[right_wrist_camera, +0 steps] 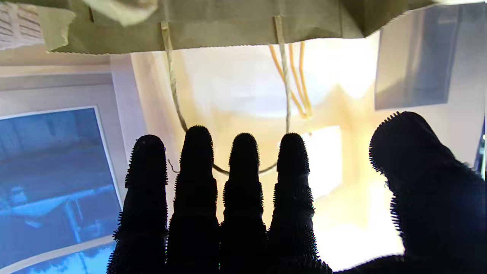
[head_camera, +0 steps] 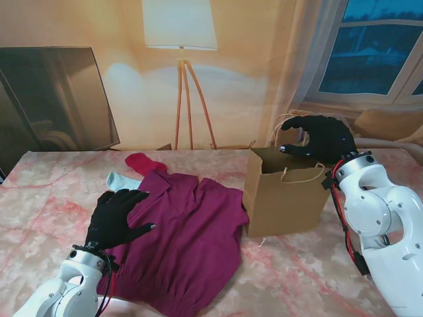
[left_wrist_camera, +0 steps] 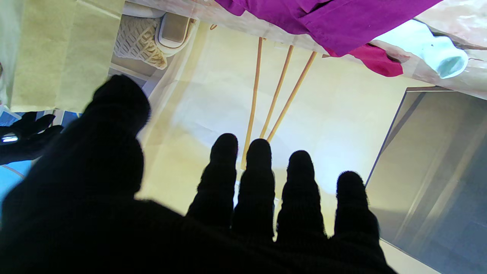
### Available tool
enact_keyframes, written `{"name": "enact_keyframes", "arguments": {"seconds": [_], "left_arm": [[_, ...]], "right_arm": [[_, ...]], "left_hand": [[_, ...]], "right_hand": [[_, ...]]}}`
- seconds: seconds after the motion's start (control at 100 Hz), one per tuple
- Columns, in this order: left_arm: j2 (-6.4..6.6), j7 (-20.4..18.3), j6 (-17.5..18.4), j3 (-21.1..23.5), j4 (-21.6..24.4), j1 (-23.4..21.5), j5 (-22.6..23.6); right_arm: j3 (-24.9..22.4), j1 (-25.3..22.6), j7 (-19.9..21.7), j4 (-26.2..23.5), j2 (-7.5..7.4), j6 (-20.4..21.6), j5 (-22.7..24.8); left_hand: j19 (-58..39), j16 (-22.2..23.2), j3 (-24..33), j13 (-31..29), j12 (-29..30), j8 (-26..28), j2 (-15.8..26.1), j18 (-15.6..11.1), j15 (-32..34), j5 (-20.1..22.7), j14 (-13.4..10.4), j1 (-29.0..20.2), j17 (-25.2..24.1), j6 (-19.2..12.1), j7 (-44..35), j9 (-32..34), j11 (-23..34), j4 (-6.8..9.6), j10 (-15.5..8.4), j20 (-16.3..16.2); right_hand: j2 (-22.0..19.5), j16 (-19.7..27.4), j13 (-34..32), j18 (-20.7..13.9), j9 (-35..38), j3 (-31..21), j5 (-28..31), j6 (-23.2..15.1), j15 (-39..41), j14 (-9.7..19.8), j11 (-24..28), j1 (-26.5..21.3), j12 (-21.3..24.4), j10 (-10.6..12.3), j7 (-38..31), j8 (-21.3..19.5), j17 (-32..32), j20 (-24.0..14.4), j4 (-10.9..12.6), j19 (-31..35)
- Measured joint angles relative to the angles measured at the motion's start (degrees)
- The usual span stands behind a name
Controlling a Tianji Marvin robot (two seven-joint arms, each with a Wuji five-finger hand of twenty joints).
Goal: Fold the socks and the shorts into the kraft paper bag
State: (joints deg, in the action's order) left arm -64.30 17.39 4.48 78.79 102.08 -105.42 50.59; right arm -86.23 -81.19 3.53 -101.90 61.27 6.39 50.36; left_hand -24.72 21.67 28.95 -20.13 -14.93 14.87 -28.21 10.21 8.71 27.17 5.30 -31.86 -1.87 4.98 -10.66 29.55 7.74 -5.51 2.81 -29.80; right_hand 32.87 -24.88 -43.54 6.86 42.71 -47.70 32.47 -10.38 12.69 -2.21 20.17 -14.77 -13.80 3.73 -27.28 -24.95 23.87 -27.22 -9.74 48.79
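Landmark: kraft paper bag [head_camera: 285,198], standing upright and open on the marble table [head_camera: 310,277].

Shorts [head_camera: 185,244]: magenta, spread flat and unfolded on the table just left of the bag, their right edge touching or nearly touching the bag's base. Red sock [head_camera: 145,162] sits at the shorts' far corner, farther from me, well left of the bag; pale blue sock [head_camera: 123,179] just beside it, partly tucked under the shorts' edge. Both socks also show in the left wrist view, red sock [left_wrist_camera: 376,61] and pale one [left_wrist_camera: 445,57]. Nothing visibly in the bag yet (interior mostly hidden).

Left hand [head_camera: 115,218]: fingers spread, palm down over the shorts' left side, well left of the bag; holding nothing, not touching the cloth. Left wrist view shows the fingers [left_wrist_camera: 258,179] straight and apart.

Right hand [head_camera: 317,139]: at the bag's far rim, fingers loosely curled, near the rope handle [right_wrist_camera: 175,95]; no clear hold on it or the rim. Right wrist view has the fingers [right_wrist_camera: 243,175] extended side by side, thumb apart, nothing between them.

Handling, judged: shorts are light, limp woven cloth that will drape and slide on the smooth marble, so pinch at the waistband or a hem corner and fold over. Socks are soft, stretchy and small; pinch mid-length. The bag is light, stiffish paper that tips easily, so steady it at the rim.
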Motion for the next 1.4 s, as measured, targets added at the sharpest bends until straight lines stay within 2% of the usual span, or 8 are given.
{"name": "enact_keyframes", "arguments": {"seconds": [0.07,0.18,0.37,0.48,0.59,1.01,1.15,1.4], "left_arm": [[0.0,-0.76,0.0,0.3,0.09,0.07,0.02],[0.05,-1.3,0.0,0.66,0.22,0.12,0.17],[0.06,-1.81,-0.22,1.82,0.78,-0.19,0.2],[0.06,-2.57,-0.77,2.6,1.07,-0.37,0.08],[0.1,-3.33,-1.31,3.09,1.07,-0.34,-0.47],[0.21,-5.25,-2.49,3.19,-0.28,0.93,-2.4],[0.24,-6.18,-2.97,3.19,-0.64,1.88,-2.51],[0.34,-9.76,-5.4,3.29,-2.24,5.39,-4.71]], "right_arm": [[-0.99,-1.62,-1.37,-1.46,0.19,1.31,-0.31],[-2.77,-4.97,-3.29,-4.65,0.55,4.66,-2.56],[-5.25,-12.04,-2.7,-11.39,0.68,11.67,-5.12],[-5.13,-15.44,-4.04,-13.01,0.69,15.81,-5.38],[-4.14,-18.28,-4.05,-13.64,0.65,18.4,-5.38],[4.86,-20.02,-6.19,-6.55,0.54,20.11,-6.09],[6.95,-19.23,-5.88,-3.51,0.54,19.54,-7.07],[8.63,-18.1,-5.0,-0.31,0.54,18.45,-8.46]], "left_hand": [[0.58,0.0,0.0,0.0,0.0,0.0,0.0,-0.06,0.0,0.0,-0.02,0.0,0.59,0.0,0.0,0.0,0.0,0.0,0.0,0.61],[0.89,0.0,0.0,0.0,0.0,0.0,0.0,-0.72,0.0,0.0,-0.03,0.0,1.09,-0.01,0.0,0.0,0.0,0.0,0.0,2.25],[0.89,-0.03,-0.01,0.0,0.0,0.0,0.96,-1.83,0.0,0.0,-0.06,0.0,3.17,-0.02,0.0,0.0,0.0,0.01,0.0,3.65],[0.83,-0.04,0.0,0.0,0.0,0.0,1.66,-3.75,0.0,0.0,-0.07,0.0,3.6,-0.02,0.0,0.0,0.0,0.15,0.0,4.95],[0.61,-0.05,0.0,0.0,0.0,0.0,1.67,-3.8,0.0,0.0,-0.07,0.0,3.64,-0.02,0.0,0.0,0.0,0.16,0.0,6.23],[-1.62,-0.09,0.01,0.0,0.01,0.0,3.9,-3.82,0.0,0.0,-0.07,0.0,3.6,0.12,0.01,0.0,-0.01,0.8,0.0,8.46],[-1.88,-0.36,-0.09,0.0,0.02,0.0,6.12,-5.16,0.0,0.0,-0.07,0.04,3.55,0.87,0.01,0.0,-0.01,0.81,0.51,9.7],[-3.33,-1.34,-7.23,0.13,0.02,-0.09,11.69,-5.91,0.0,0.0,-0.07,0.04,2.73,2.31,1.29,-1.25,-0.44,1.52,1.62,12.62]], "right_hand": [[0.0,1.24,0.0,-1.08,0.0,0.45,0.0,0.01,-0.06,0.28,-1.19,-0.01,0.78,0.0,0.0,0.2,-0.19,1.53,2.35,-1.87],[-1.19,2.8,1.24,-2.78,0.0,1.02,0.0,1.0,-1.39,0.68,-2.29,1.31,1.48,0.0,0.0,0.82,-0.64,3.71,2.35,-4.02],[-1.9,4.72,2.75,-4.15,0.0,0.26,0.0,1.0,-2.05,1.44,-3.03,1.49,1.66,-0.03,0.01,0.86,-0.65,6.43,2.35,-5.48],[-1.94,4.96,2.75,-4.21,0.0,-1.17,-0.01,1.0,-2.05,1.46,-3.05,1.49,2.13,-0.03,0.01,0.87,-0.65,7.38,2.35,-5.48],[-2.61,5.44,2.77,-4.23,0.0,-1.2,-0.02,1.0,-2.05,1.47,-3.05,1.78,2.14,-0.04,0.02,0.88,-0.72,7.43,2.35,-5.58],[-4.62,5.53,3.43,-4.86,-0.61,-1.21,-0.03,1.01,-2.07,1.51,-3.66,1.79,2.16,-0.09,0.04,0.88,-0.93,8.48,2.35,-6.15],[-4.8,5.54,3.43,-4.86,-0.61,-1.21,-0.03,1.02,-2.07,1.52,-3.68,1.79,2.16,-0.15,0.05,0.88,-1.54,8.58,2.35,-6.22],[-5.1,5.54,4.09,-4.86,-1.48,-1.18,-0.04,1.17,-2.07,1.52,-3.83,1.79,2.18,-0.68,0.06,0.88,-2.16,8.59,2.36,-6.22]]}}
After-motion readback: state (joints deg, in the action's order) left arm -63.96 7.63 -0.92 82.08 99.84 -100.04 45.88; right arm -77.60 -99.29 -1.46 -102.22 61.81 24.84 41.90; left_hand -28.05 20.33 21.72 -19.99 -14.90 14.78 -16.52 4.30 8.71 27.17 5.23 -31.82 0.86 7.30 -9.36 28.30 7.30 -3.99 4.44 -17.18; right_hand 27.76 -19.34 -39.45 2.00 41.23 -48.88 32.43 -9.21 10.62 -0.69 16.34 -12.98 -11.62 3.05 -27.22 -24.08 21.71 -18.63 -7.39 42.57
